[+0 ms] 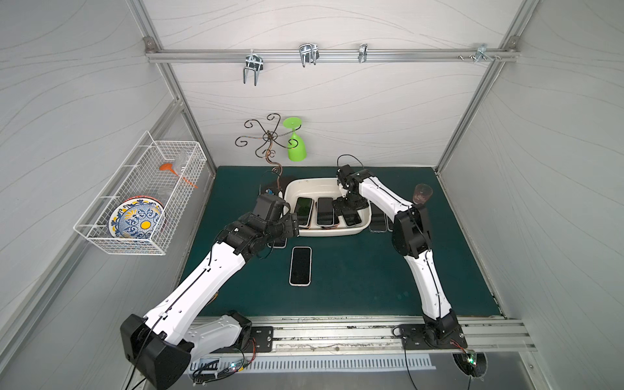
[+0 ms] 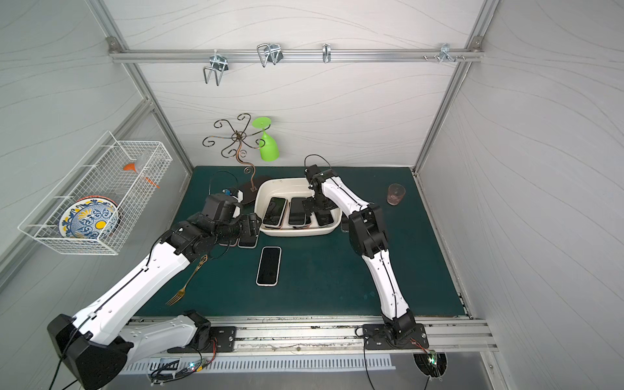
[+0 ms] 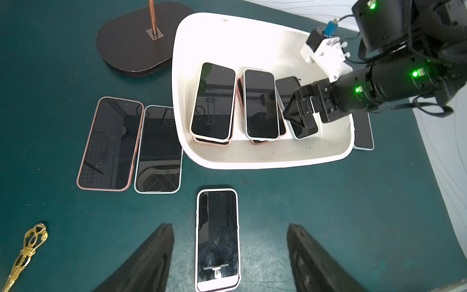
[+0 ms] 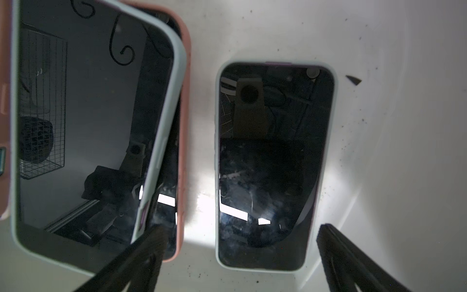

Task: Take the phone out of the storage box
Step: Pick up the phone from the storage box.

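Storage box (image 1: 312, 189) sits toward the back of your bench (image 1: 354, 277), stacked phones (image 3: 213, 101) inside.
Your right pincer (image 4: 242, 227) hangs inside it, spread apart and empty, over a pale-cased phone (image 4: 275, 164) lying flat on the box floor; your left pincer (image 3: 228, 227) gapes too, above a white-cased phone (image 3: 217, 240) on the bench.

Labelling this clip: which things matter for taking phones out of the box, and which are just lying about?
Job: storage box, phones inside, phones on mat, left gripper, right gripper.
Lying about: fork, stand, green glass, brown cup, basket, plate.
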Motion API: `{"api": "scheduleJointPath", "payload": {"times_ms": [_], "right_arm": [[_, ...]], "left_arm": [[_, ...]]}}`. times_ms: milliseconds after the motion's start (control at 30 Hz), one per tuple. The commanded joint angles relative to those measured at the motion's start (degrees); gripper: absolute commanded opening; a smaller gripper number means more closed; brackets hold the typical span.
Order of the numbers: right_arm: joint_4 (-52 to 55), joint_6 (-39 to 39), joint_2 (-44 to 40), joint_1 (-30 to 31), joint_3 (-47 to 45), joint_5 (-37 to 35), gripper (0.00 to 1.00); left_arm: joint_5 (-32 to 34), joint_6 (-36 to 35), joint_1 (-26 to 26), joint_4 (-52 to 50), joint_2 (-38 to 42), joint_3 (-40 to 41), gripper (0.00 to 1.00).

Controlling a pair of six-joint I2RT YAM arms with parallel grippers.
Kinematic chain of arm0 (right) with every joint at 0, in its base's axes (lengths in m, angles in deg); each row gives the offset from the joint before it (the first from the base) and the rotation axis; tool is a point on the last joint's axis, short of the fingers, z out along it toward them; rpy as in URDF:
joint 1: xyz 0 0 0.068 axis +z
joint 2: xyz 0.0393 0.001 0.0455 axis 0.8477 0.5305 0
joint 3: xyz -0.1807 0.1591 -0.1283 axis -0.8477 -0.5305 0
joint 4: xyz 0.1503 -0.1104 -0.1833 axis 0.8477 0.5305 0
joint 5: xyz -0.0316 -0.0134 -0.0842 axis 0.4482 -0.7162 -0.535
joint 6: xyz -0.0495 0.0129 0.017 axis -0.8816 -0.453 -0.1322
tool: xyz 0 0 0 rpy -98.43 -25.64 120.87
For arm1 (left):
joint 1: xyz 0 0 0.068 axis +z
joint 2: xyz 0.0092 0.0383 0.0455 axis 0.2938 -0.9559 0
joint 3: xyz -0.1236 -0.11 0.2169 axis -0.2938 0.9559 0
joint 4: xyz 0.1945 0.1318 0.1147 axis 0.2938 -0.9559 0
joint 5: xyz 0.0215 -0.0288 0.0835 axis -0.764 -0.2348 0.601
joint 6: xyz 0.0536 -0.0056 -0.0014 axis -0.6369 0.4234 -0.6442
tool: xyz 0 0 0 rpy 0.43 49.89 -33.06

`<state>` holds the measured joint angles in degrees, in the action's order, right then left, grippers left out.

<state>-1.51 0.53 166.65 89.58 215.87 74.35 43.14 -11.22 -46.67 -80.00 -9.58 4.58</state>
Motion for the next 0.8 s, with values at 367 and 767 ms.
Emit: {"api": "scheduleJointPath", "payload": {"times_ms": [367, 767], "right_arm": [[1.6, -2.8, 5.3, -1.8, 3.6, -2.1, 0.99], [5.8, -4.7, 12.5, -3.1, 10.0, -1.7, 0.99]], "left_arm": [[-2.4, -0.9, -0.2, 1.4, 0.4, 0.2, 0.76], [-2.7, -1.3, 0.0, 2.0, -1.6, 0.3, 0.75]]}}
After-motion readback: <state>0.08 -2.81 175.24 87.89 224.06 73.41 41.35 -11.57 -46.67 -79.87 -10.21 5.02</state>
